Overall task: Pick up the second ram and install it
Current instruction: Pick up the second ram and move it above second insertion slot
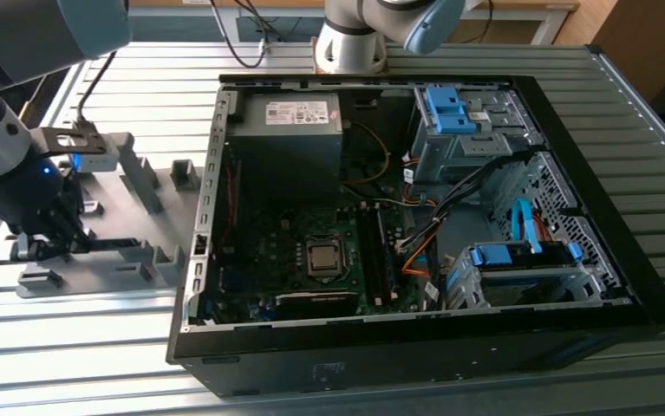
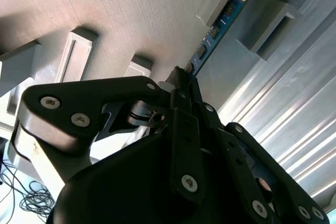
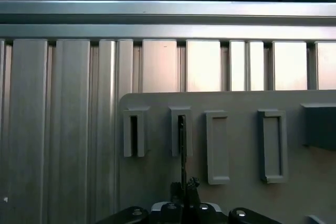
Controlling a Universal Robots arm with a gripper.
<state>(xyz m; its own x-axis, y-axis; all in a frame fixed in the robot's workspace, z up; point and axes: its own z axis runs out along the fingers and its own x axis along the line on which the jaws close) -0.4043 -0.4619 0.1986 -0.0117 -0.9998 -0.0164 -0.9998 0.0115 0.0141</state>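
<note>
Blue-green second ram (image 2: 226, 17) sits in a grey fixture (image 3: 236, 203) slot, at nine o'clock from the computer case (image 1: 425, 351) in the exterior view, its long axis running straight out from the fingers (image 2: 184, 103), seemingly clamped on its near end.

Robotics laboratory or assembly-test workshop. Table (image 1: 66, 347) of ribbed aluminium profile, the kind used for machine frames, with the base of an industrial robot arm (image 1: 349, 48) standing at its far edge and loose black cables (image 1: 239, 39) trailing behind. On the table, a desktop computer case (image 1: 425, 347) lying on its side with the panel off, motherboard (image 1: 274, 251), power supply (image 1: 291, 130) and blue drive cages (image 1: 515, 256) exposed. Beside the case, towards the exterior view's left, a grey fixture plate (image 1: 147, 227) with raised slotted holders, the second ram (image 2: 224, 20) standing on edge in one of them.
</note>
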